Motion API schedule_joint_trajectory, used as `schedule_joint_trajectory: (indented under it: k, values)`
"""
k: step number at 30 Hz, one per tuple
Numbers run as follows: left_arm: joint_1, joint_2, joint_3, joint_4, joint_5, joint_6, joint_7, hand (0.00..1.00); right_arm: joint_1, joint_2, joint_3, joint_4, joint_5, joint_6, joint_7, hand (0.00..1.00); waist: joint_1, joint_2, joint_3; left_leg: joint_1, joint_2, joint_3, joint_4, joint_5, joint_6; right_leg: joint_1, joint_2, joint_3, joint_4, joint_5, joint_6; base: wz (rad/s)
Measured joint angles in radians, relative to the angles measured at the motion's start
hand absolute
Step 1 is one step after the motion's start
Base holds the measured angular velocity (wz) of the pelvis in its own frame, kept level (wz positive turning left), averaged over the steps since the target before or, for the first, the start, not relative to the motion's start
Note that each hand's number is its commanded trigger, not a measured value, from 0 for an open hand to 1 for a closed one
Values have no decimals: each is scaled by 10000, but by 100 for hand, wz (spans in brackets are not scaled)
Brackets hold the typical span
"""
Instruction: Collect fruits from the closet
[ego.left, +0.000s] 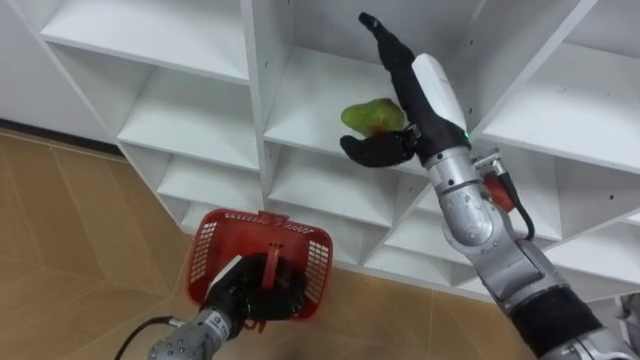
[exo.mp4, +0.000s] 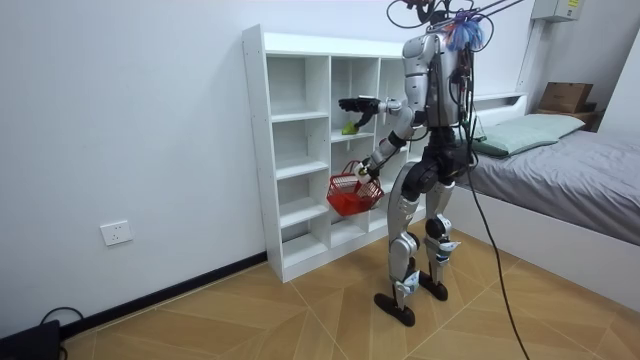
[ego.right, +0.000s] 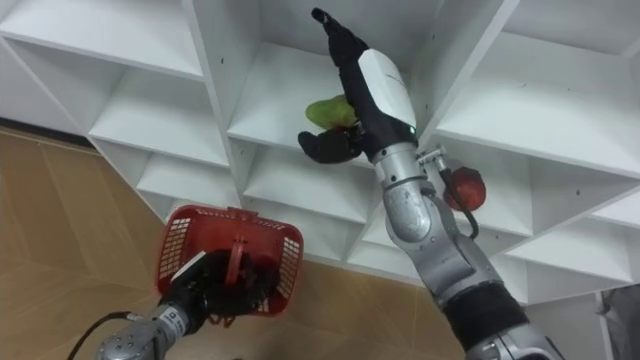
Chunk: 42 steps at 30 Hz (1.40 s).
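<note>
The left hand (ego.left: 255, 295), clamped on the red basket's (ego.left: 205, 250) handle, holds it low in front of the closet (ego.left: 255, 90), probably to catch the green fruit (ego.left: 368, 115), which sits on a far shelf under the right hand's (ego.left: 425, 95) straight, unclosed fingers.

white wall (exo.mp4: 130, 120), wooden floor (exo.mp4: 250, 315), grey bed (exo.mp4: 590, 195) with a pillow (exo.mp4: 528, 130).

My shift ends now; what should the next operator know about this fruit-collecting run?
Left hand: shut on the handle of the red basket, held low before the white shelves.
Right hand: open, fingers straight, against the green fruit on its shelf.
Done: no fruit seems collected yet.
To do: grasp green fruit, drop it in basket; then the red fruit one compartment right.
</note>
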<state>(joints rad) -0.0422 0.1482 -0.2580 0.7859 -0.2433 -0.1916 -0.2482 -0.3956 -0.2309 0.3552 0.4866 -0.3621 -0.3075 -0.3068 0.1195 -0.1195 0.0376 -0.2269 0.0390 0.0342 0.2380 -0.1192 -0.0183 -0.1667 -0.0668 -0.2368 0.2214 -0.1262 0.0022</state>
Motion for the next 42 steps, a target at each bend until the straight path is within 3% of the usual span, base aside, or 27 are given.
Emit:
schedule_joint_trajectory:
  k: [8, 15, 27, 42]
  values:
    - [-50, -107, -33, 1, -3, 0, 6, 100, -3, 1, -386, 702, 86, 48, 24, 0, 74, -41, 64, -45, -11, 6, -1, 22, 11, -26, -18, -7, 1, -7, 10, 0]
    - [-134, -82, 1, 1, -1, 0, 37, 100, -12, -2, -451, 966, 47, 41, -76, 0, 231, -41, 64, -259, -21, 9, -26, 31, 21, -261, -29, 16, 4, -8, 12, 0]
    - [-325, 85, 27, 1, -1, 1, 34, 100, -620, -39, -453, 1632, 13, 31, -136, 0, 222, -42, 63, -357, -39, -9, -15, 35, 27, -333, -40, -31, 5, -19, 30, 0]
    - [-323, 211, -31, 0, 12, 1, 35, 100, -659, -90, -453, 1697, 35, -5, -199, 0, 235, -25, 59, -426, -43, -59, 18, 38, 29, -371, -48, -99, 44, -17, 27, 1]
